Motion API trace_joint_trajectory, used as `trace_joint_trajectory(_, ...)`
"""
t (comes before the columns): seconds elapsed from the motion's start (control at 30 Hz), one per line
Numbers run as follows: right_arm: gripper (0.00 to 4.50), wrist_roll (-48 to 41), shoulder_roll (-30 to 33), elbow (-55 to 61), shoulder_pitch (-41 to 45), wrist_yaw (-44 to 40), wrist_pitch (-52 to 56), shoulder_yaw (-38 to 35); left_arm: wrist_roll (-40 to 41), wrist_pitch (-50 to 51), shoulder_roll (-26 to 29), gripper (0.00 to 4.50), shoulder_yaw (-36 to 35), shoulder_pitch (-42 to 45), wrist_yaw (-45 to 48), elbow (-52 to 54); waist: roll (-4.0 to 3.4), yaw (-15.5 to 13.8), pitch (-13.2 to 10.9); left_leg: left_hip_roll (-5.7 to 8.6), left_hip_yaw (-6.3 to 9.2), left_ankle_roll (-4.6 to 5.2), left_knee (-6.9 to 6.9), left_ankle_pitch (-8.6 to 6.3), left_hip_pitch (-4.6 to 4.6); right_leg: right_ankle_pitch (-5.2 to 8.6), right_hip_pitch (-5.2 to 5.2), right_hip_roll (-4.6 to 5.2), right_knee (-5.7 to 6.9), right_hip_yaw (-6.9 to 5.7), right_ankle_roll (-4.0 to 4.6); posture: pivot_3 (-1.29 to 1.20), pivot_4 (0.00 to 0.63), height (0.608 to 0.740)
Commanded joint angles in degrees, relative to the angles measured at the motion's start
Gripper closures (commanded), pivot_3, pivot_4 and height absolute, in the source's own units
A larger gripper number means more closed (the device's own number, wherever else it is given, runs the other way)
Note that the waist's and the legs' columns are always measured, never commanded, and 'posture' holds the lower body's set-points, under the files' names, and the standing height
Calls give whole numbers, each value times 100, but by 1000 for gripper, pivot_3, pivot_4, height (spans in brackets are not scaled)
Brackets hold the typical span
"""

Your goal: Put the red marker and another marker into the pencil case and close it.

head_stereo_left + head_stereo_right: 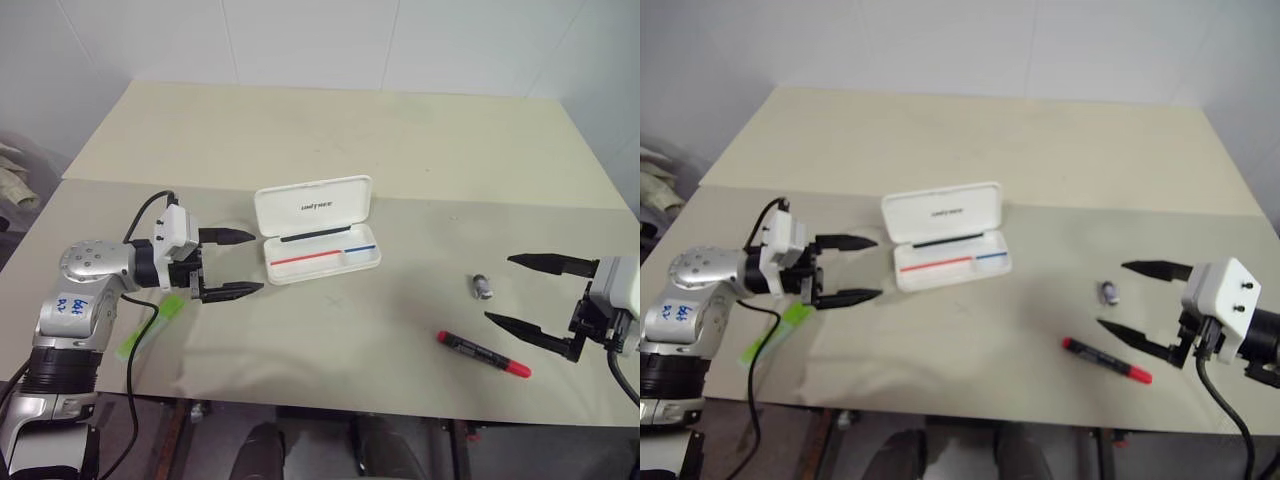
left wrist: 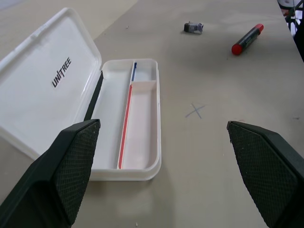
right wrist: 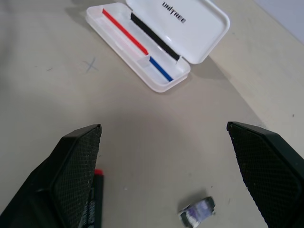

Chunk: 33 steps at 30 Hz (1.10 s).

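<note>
A beige table (image 1: 420, 130) is seen carrying everything. The white pencil case (image 1: 318, 230) lies open near its middle, lid tipped back, with red and blue lines visible in its tray. The left gripper (image 1: 232, 264) is held just beside the case's left end, jaws spread wide and nothing held. The right gripper (image 1: 525, 292) is poised at the table's right side, likewise wide open and empty. The red marker (image 1: 483, 353) is lying just beside its lower finger. The light green highlighter (image 1: 150, 325) is partly hidden under the left arm. A small grey stubby object (image 1: 482, 287) is placed between the case and the right gripper.
</note>
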<state>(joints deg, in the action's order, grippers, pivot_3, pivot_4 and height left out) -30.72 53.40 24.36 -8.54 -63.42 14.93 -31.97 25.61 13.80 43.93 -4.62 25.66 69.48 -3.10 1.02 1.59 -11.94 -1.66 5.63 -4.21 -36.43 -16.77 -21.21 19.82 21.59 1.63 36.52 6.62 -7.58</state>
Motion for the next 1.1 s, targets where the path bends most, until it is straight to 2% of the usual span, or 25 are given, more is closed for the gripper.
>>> trace_joint_trajectory(0.03, 29, 113, -122, -46, 226, 139, -234, 257, 14, -61, 93, 0, -107, -127, 39, 156, 0, 0, 0, 0, 0, 0, 0, 0, 0, 0, 0, 0, 0, 0, 0, 0, 150, 740)
trace_joint_trajectory(0.47, 29, -69, -339, 505, 270, 619, 168, 511, 104, 186, 11, 0, -85, -95, -72, 259, -1, -4, 0, 0, 3, 0, 1, 0, -1, 0, 2, 1, 3, -2, 0, 0, 150, 740)
trace_joint_trajectory(0.77, 29, -369, -353, 892, 785, 935, 573, 826, -110, 35, 153, 0, 20, 262, 235, -126, -1, -1, 0, 0, 4, -1, 0, 0, -1, 0, 3, -1, 4, -3, 1, 0, 150, 740)
trace_joint_trajectory(0.87, 0, -408, -380, 977, 982, 1092, 629, 905, -329, -211, 6, 620, 115, 589, 129, -544, -1, -3, 0, 0, 4, -2, -1, 1, -1, 0, 3, 0, 4, -3, 1, 0, 150, 740)
trace_joint_trajectory(1.0, 0, -740, -325, 1296, 1330, 1464, 1097, 989, -575, -587, 42, 1808, 255, 807, 356, -1063, -1, -3, 0, 1, 4, -2, 0, 1, -3, 0, 3, 0, 2, -3, 1, 0, 150, 740)
trace_joint_trajectory(1.1, 0, -829, -366, 1344, 1359, 1584, 1214, 947, -750, -709, -148, 1808, 504, 914, 309, -1039, -1, -5, 0, 0, 5, -2, 4, 1, -6, 1, 8, 0, 0, -4, 2, 0, 150, 740)
